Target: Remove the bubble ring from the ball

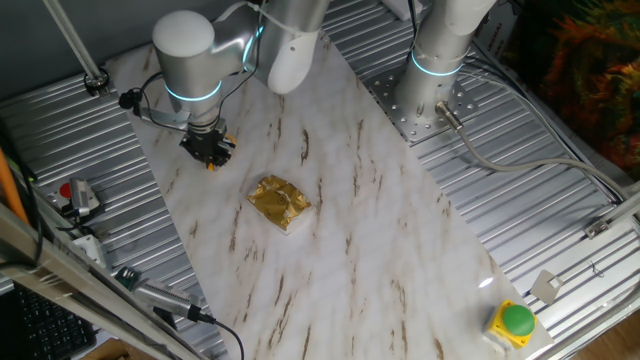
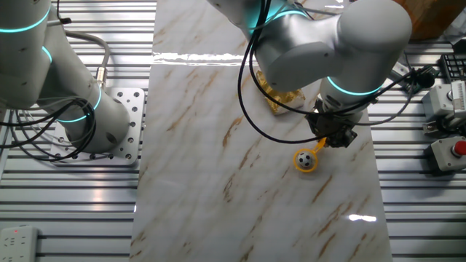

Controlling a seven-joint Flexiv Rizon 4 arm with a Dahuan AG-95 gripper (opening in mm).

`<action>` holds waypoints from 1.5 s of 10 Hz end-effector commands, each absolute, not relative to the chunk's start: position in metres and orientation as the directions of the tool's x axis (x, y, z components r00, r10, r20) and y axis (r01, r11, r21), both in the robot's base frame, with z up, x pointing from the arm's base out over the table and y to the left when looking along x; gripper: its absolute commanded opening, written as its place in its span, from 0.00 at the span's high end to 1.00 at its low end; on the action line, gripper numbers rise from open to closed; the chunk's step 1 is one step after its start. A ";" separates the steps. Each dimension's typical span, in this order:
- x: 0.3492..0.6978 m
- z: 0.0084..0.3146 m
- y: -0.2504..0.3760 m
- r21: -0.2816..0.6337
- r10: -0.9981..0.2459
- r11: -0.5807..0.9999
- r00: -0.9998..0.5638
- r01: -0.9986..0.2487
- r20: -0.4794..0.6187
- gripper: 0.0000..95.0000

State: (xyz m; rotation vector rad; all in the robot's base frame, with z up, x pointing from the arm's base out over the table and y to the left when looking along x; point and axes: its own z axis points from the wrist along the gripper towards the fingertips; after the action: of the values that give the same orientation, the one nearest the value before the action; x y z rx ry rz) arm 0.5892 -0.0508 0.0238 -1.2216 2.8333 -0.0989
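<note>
The bubble ring (image 2: 297,161), a thin orange-yellow loop, lies on the marble table around the tiny black-and-white ball (image 2: 308,161). Its short handle runs up and to the right to my gripper (image 2: 325,143). The gripper is low over the table and its black fingers look closed on the end of the handle. In the one fixed view the gripper (image 1: 211,158) is at the table's left side, with a bit of the orange ring (image 1: 212,166) showing under it. The ball is hidden there.
A crumpled gold foil packet (image 1: 280,203) lies mid-table, partly behind the arm in the other fixed view (image 2: 280,98). A second arm's base (image 1: 435,70) stands on the ribbed metal. A green button box (image 1: 517,320) sits on the marble's corner and red button boxes (image 2: 457,149) sit off the marble.
</note>
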 end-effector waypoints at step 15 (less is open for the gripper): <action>0.588 0.061 -0.043 -0.071 -0.676 0.733 -0.736 -0.677 0.033 1.00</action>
State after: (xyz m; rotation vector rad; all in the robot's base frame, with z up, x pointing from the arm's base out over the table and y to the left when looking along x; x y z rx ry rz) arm 0.5881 -0.0416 0.0612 -1.1481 2.9253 -0.1286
